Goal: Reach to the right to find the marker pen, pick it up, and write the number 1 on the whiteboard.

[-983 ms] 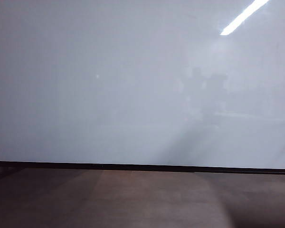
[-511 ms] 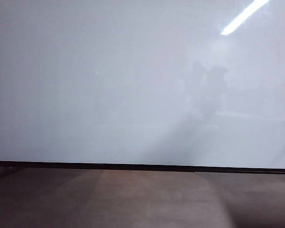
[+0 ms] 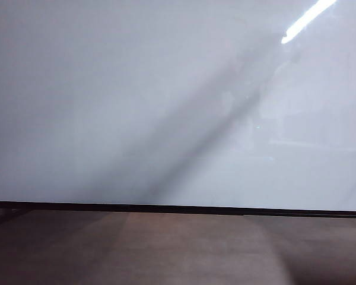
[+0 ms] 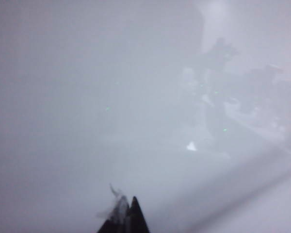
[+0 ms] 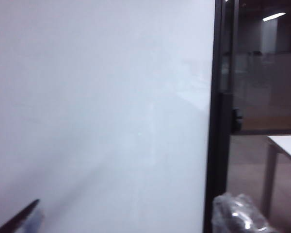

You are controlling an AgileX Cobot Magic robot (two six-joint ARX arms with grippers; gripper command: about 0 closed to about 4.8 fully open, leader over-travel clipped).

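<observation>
No readable text, labels, brands, numbers or signs anywhere; whiteboard (image 3: 107,107) blank, bearing only faint reflections and a bright streak of lamp glare.

The whiteboard (image 3: 136,101) looked super glossy and smooth, throwing back a ceiling light and hazy shapes like a mirror. Its lower edge was a thin matt black strip. The brown surface (image 3: 184,249) below seemed dull and wood-like. On my right gripper's finger sat some crinkly clear plastic (image 5: 240,216), shiny.

Brown floor (image 3: 184,249), perhaps a pale table (image 5: 287,145)
</observation>
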